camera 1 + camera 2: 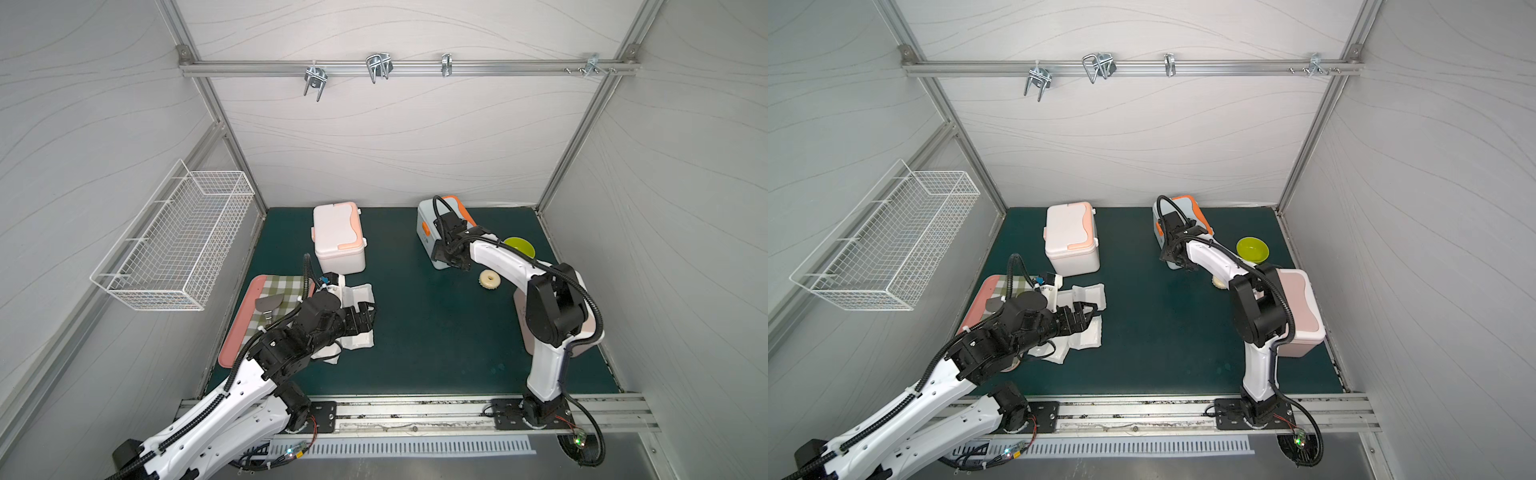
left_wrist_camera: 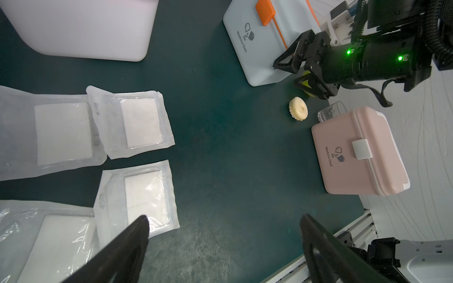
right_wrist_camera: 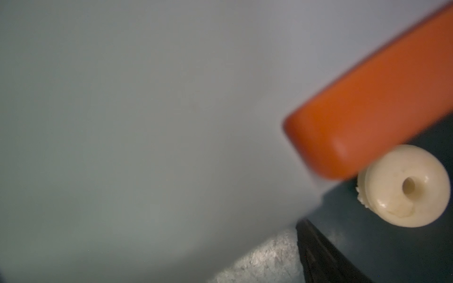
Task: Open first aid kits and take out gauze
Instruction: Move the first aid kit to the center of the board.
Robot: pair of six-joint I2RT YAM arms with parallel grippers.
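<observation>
**First aid kits**, three, all set on the dark green mat.
- White kit with peach trim: placed toward the back, lid down, untouched.
- Pale blue kit with orange trim: placed at the back on the right arm's side, with the orange clasp laid over its front. It is attended by the right gripper.
- Dusty pink kit: placed near the right wall and partly screened by the right arm in both top views. Its white clasp lies flat over the seam.

**Gauze pouches**: four are counted in the left wrist view. They are laid flat on the mat in front of the white kit, just beside the pink tray with its checked cloth. All are outside the kits.

**Left gripper**: jaws are spread wide and nothing is held. It is held high over the mat at the edge of the pouches.

**Right gripper**: jaws are parted. One finger is laid over the pale blue face; the other is clear of it, beside the lime bowl. The right wrist view is filled by the kit's blurred wall.

**Sundries**: a cream ring-shaped piece and a clear glass are found between the blue and pink kits. A wire basket is mounted on the left wall.
</observation>
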